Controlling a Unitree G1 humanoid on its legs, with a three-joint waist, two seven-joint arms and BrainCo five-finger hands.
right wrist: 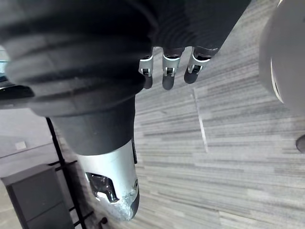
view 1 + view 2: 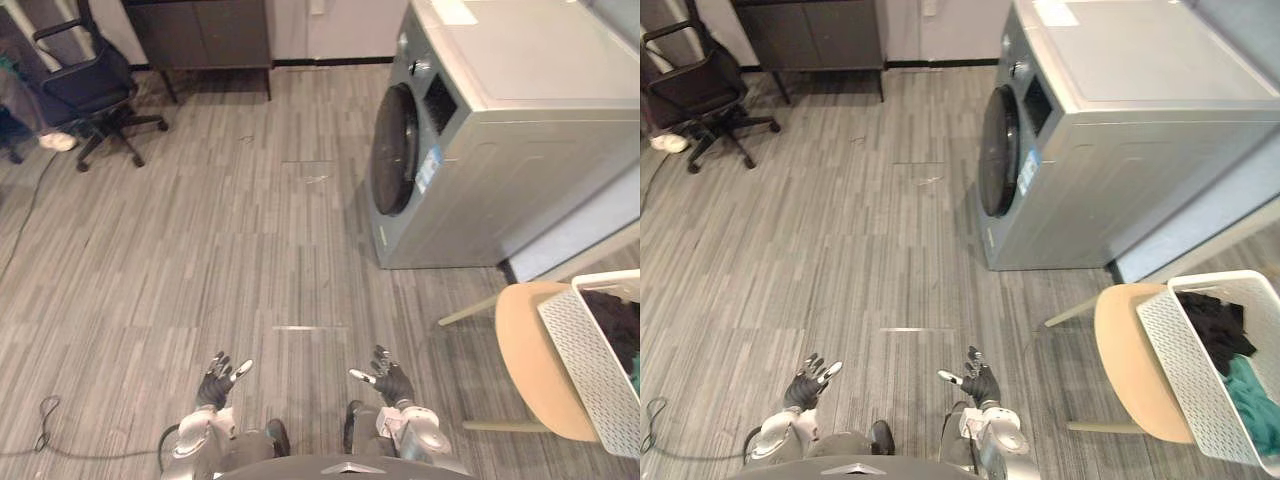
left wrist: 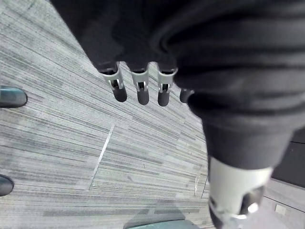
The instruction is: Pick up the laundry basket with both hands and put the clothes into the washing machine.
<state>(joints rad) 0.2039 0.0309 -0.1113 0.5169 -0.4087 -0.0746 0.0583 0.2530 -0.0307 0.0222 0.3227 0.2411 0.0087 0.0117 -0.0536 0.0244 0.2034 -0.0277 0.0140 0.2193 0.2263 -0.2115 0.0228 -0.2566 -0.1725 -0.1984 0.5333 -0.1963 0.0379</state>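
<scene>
left robot hand (image 2: 218, 378) & right robot hand (image 2: 388, 379), bottom centre: fingers spread, holding nothing. laundry basket (image 2: 1185, 348) w/ clothes (image 2: 1218, 330) on chair (image 2: 1124, 365), lower right; washing machine (image 2: 1140, 150) upper right.

Head stereo pair facing down, wrist cameras close past fingers (image 3: 138, 93), all sharing floor (image 2: 250, 250)

Laundry basket (image 2: 1185, 365) (clothes (image 2: 1217, 325) inside) on chair (image 2: 1123, 360)
</scene>
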